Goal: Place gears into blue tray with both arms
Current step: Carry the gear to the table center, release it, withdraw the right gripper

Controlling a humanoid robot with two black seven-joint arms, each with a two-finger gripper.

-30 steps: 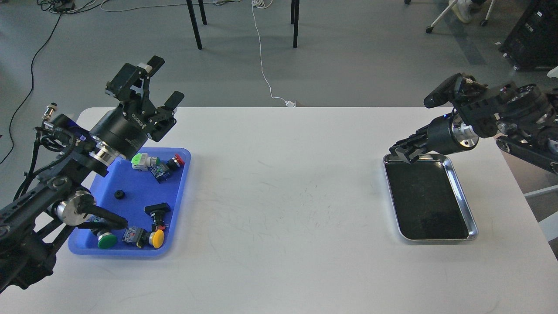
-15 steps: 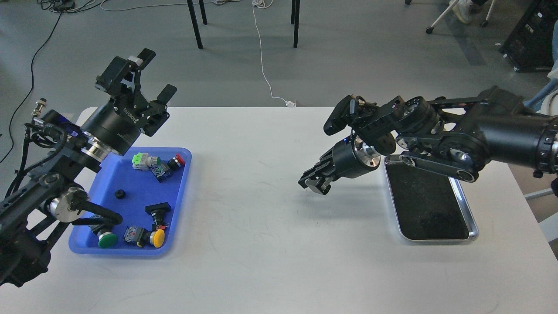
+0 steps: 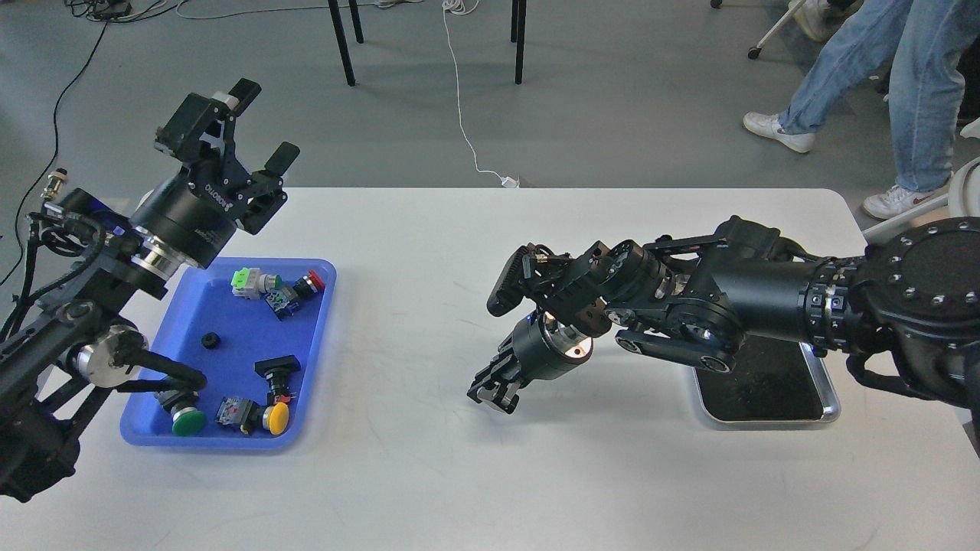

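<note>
The blue tray (image 3: 315,360) sits at the table's left. One gear (image 3: 208,340), a small black toothed disc, lies on the tray's floor among coloured push-button switches. My left gripper (image 3: 265,124) is raised above the tray's far left corner, open and empty. My right arm reaches across the table's middle. Its gripper (image 3: 490,396) points down and left, low over the bare tabletop well right of the blue tray. The fingers look drawn together, and I cannot make out anything between them.
Switches in the blue tray: green and red caps (image 3: 249,282) at the far end, yellow (image 3: 276,418) and green (image 3: 187,421) at the near end. A silver-rimmed metal tray (image 3: 831,405) lies at the right, partly under my right arm. A person's legs (image 3: 857,69) pass behind the table.
My right arm has swung from the metal tray leftward and toward the near edge, to the table's middle. My left gripper lifted and drew back a little, staying open. A person walked in at the back right.
</note>
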